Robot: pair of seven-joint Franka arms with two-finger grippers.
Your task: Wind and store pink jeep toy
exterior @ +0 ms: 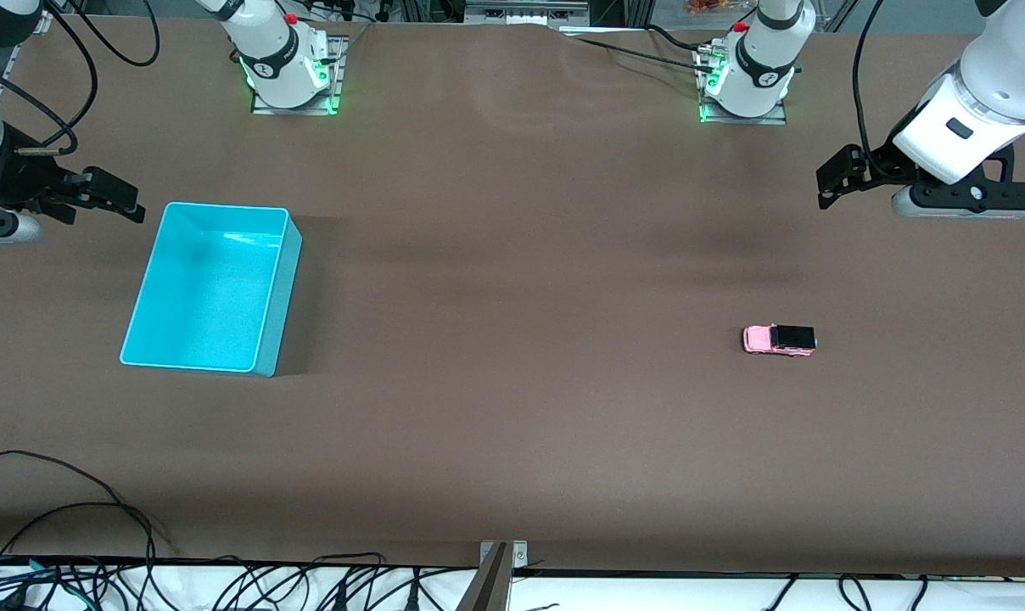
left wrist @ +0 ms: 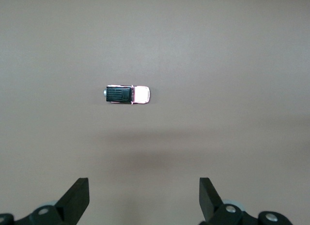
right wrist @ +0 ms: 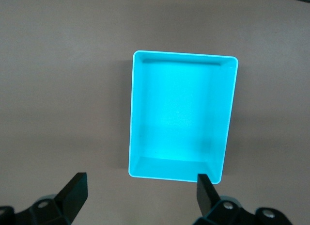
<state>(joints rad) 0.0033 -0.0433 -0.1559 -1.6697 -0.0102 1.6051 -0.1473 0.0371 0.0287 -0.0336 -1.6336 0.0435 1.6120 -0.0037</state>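
On the table, pink jeep toy [exterior: 780,340] and turquoise bin [exterior: 285,280] well apart, left gripper [left wrist: 144,198] and right gripper [right wrist: 141,196] fingers wide, empty.

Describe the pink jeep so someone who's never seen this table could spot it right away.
On the brown table, look toward the left arm's end, well away from the turquoise bin. The pink jeep toy sits alone there on the bare surface: a tiny boxy pink car with a black roof.

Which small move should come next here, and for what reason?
Probably the left end effector should descend toward the pink jeep toy. It is open and holds nothing, the toy lies untouched on the table, and the turquoise bin contains nothing. The right end effector waits open beside the bin.
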